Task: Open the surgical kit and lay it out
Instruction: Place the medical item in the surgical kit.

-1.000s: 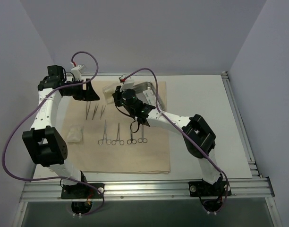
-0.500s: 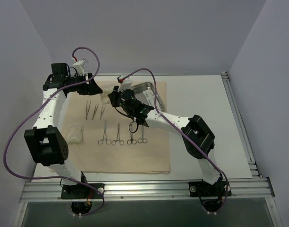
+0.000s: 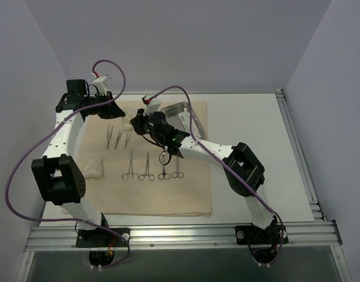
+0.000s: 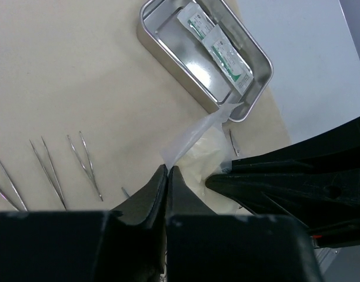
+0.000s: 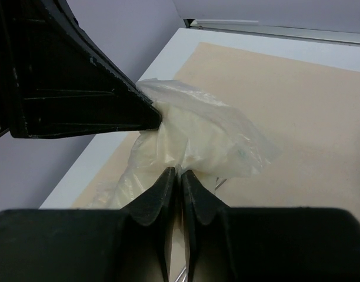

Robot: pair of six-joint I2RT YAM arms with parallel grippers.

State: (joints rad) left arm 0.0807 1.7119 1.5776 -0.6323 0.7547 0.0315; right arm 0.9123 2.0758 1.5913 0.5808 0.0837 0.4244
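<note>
The surgical kit lies open on its beige cloth wrap (image 3: 168,194). Both grippers hold one clear plastic bag (image 5: 221,138) with a white gauze pad (image 4: 206,155) inside, lifted above the cloth's far left. My left gripper (image 4: 168,168) is shut on one corner of the bag. My right gripper (image 5: 180,171) is shut on the bag's lower edge. The steel tray (image 4: 162,41) holds two packets (image 4: 218,44). Tweezers (image 3: 112,138), forceps (image 3: 132,167) and scissors (image 3: 164,170) lie in rows on the cloth. A second gauze pad (image 3: 93,166) rests at the cloth's left edge.
The left wall stands close beside the left arm (image 3: 65,138). A purple cable (image 3: 174,89) loops over the tray area. The white tabletop (image 3: 256,135) stretches to the right of the cloth, with a metal rail (image 3: 297,147) along its right edge.
My left gripper has swung right to the bag and shut on its corner. The right gripper, still holding the bag, has shifted slightly left.
</note>
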